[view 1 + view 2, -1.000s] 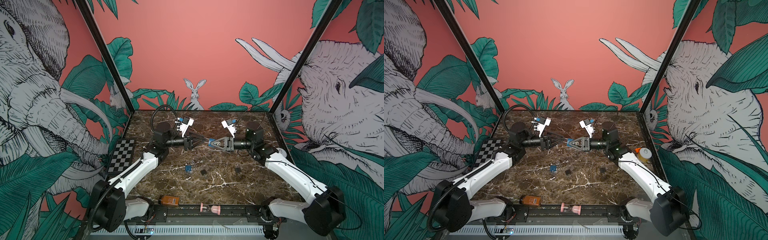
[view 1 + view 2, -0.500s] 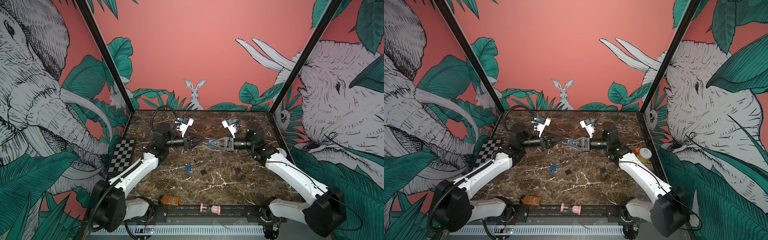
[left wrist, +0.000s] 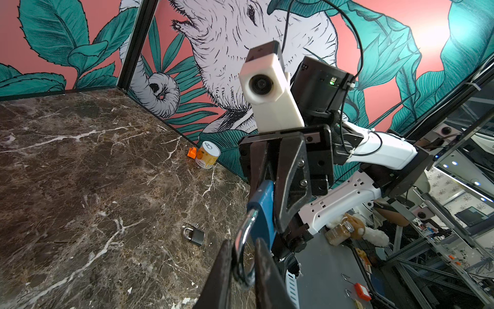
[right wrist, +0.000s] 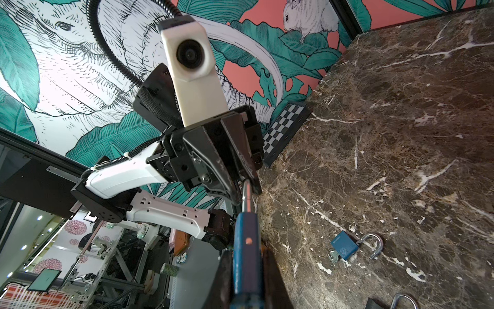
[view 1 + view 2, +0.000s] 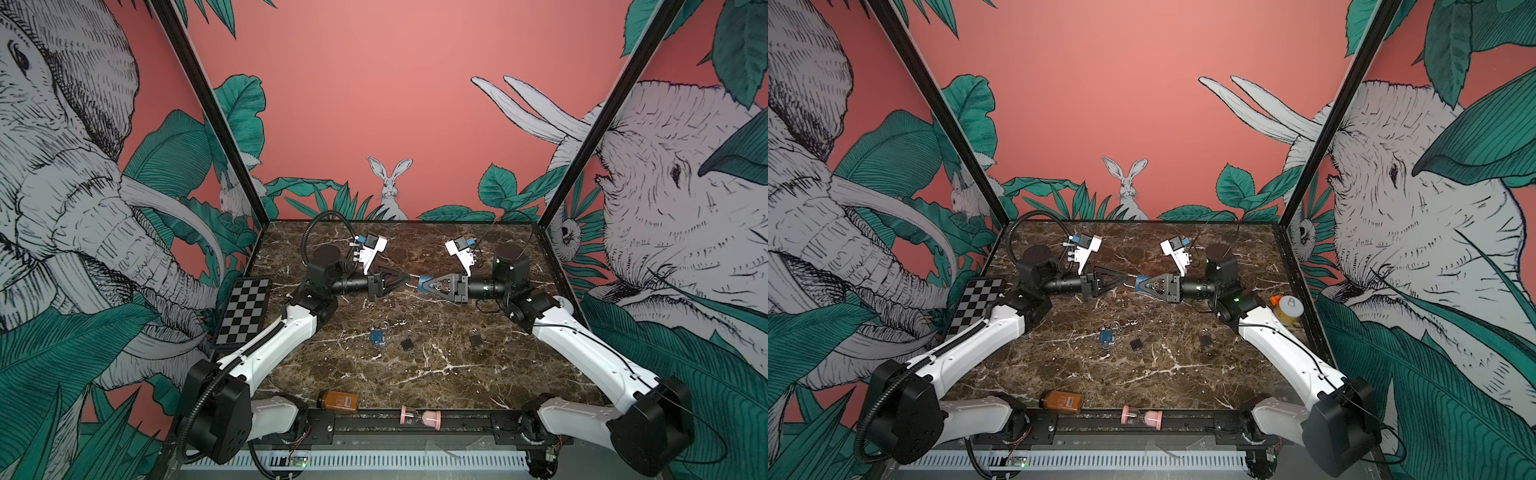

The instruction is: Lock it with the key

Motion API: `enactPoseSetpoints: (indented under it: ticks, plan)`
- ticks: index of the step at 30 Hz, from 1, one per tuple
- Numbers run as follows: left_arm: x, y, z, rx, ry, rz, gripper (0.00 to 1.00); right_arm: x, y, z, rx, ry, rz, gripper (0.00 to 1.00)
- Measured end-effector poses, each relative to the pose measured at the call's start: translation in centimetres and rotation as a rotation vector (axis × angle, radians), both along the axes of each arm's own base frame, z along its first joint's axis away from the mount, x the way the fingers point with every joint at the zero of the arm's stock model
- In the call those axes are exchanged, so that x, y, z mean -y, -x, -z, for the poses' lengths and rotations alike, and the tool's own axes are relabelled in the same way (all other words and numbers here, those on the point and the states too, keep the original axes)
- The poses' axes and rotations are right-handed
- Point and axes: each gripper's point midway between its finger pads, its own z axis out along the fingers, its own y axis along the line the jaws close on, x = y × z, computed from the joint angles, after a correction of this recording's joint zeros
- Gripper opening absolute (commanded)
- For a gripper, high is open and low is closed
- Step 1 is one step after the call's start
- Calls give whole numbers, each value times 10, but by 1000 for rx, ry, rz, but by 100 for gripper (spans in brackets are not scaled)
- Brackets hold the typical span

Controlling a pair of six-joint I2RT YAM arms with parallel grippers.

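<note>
Evenly and softly lit in both top views, only faint shadows on table (image 5: 415, 374). Strong bending at frame edges. White glare on wall (image 4: 13, 88) in wrist views; nearest fingers (image 3: 217, 278) blurred and dark

Bg stuff only, all on/around the brown marble tabletop (image 5: 415, 374). The black-and-white checkered board (image 5: 245, 309) sits at the side edge, well off to the left of the left pincer (image 5: 405, 279). An amber plastic bottle w/ orange label (image 5: 338, 401) lies on its side at the front edge, well in front of that pincer. A pink hourglass (image 5: 419, 417) lies on the front rail, approx straight in front of the right pincer (image 5: 420, 284). A yellow tin can (image 5: 1288, 309) stands by the wall, well right of the right pincer, w/ a small orange plastic block (image 5: 1275, 299) just beside it. A painted white rabbit (image 5: 390, 187) is on the back wall behind both.
</note>
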Motion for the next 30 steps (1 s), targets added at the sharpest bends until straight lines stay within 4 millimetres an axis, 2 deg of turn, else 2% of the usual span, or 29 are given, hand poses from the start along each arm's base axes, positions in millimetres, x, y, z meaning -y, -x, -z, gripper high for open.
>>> enactPoseSetpoints:
  ticks: [7,10,21,30]
  plan:
    - [2,0,2,-8,-3,4,12,0,0,0,4,0,-1,0]
    - [2,1,2,-14,-3,7,0,0,0,0,9,1,-1,0]
    - [6,5,-4,-46,18,24,0,3,2,-3,31,-5,-14,0]
    - [20,8,-4,-79,32,29,0,7,0,-3,43,-3,-11,0]
